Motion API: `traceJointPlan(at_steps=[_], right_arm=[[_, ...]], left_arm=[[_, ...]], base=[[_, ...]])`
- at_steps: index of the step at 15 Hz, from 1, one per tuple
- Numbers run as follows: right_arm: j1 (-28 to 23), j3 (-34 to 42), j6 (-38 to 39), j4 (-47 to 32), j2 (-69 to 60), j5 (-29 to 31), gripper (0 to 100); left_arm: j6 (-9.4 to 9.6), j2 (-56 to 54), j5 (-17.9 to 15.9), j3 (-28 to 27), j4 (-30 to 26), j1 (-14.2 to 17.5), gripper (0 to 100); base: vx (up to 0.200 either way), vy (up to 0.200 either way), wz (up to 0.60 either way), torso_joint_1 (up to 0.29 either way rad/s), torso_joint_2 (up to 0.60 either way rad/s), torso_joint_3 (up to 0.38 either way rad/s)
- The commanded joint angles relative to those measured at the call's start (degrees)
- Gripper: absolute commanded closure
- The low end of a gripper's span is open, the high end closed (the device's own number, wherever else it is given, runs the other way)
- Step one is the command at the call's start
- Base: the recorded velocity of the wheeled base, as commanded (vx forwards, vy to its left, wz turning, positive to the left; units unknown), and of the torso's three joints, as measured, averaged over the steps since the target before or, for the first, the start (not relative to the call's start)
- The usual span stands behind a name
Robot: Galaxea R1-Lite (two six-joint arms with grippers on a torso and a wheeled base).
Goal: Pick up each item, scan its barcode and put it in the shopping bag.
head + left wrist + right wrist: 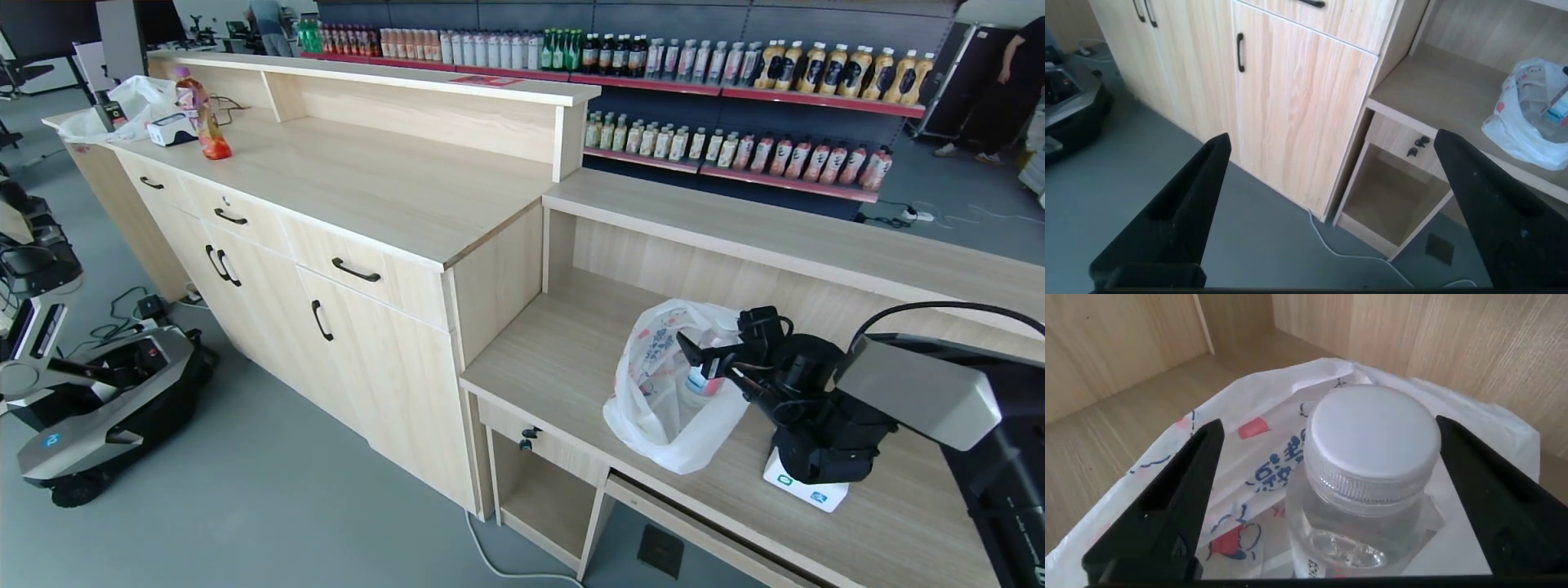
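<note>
My right fingers (1159, 514) hang spread and released, either side of the upright bottle (1372, 449) standing inside the shopping bag (1249, 457).

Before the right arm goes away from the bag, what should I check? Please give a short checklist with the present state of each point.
1. Right gripper open: ok, its fingers stand apart on both sides of the bottle, not touching it.
2. Bottle inside the shopping bag: ok.
3. Bottle upright: ok, the cap faces up.
4. Bottle resting on the bag's bottom: cannot tell, hidden.
5. Barcode scanned: cannot tell.
6. Left gripper free: ok, open and empty above the floor.
</note>
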State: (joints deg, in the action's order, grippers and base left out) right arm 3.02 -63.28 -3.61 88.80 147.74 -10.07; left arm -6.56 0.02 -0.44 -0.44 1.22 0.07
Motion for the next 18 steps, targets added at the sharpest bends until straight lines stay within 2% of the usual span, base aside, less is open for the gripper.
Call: traceJointPlan(at_steps=[1,3,5,8,11,13,14,15,16,18], right_arm=[[0.4,7.65,0.97,-2.14,-12.3,-0.04,0],[-0.3,13.62,1.06,-4.68,-20.38,-0.04,0],[-2.41,20.83,0.27,-10.75,-32.43,0.14,0],[-6.1,23.99,-1.4,-19.89,-44.99,0.31,0],[-11.64,24.35,-6.94,-26.22,-50.0,2.34,0],[-16.29,24.26,-5.88,-34.83,-53.52,14.99,0],[-18.14,24.26,-4.83,-37.82,-53.96,18.77,0],[-21.74,23.73,-2.81,-44.5,-54.31,24.31,0],[-23.06,23.29,-1.93,-47.75,-54.31,26.86,0],[-25.87,22.68,6.07,-57.95,-52.55,34.94,0]], left_arm=[[-0.03,-0.02,0.0,0.0,0.01,0.01,0],[-0.03,-0.02,0.0,0.0,0.01,0.01,0],[-0.03,-0.02,0.0,0.0,0.01,0.01,0],[-0.03,-0.02,0.0,0.0,0.01,0.01,0],[-0.03,-0.02,0.0,0.0,0.01,0.01,0],[-0.03,-0.02,0.0,0.0,0.01,0.01,0],[-0.03,-0.02,0.0,0.0,0.01,0.01,0],[-0.03,-0.02,0.0,0.0,0.01,0.01,0],[-0.03,-0.02,0.0,0.0,0.01,0.01,0],[-0.03,-0.02,0.0,0.0,0.01,0.01,0]], base=[[0.0,0.0,0.0,0.0,0.0,0.0],[0.0,0.0,0.0,0.0,0.0,0.0],[0.0,0.0,0.0,0.0,0.0,0.0],[0.0,0.0,0.0,0.0,0.0,0.0],[0.0,0.0,0.0,0.0,0.0,0.0],[0.0,0.0,-0.6,0.0,0.0,0.002],[0.0,0.0,-0.6,-0.007,-0.01,0.002],[0.0,0.0,-0.6,0.007,0.0,0.002],[0.0,0.0,-0.6,0.012,0.0,0.002],[0.0,0.0,-0.6,-0.002,0.0,0.007]])
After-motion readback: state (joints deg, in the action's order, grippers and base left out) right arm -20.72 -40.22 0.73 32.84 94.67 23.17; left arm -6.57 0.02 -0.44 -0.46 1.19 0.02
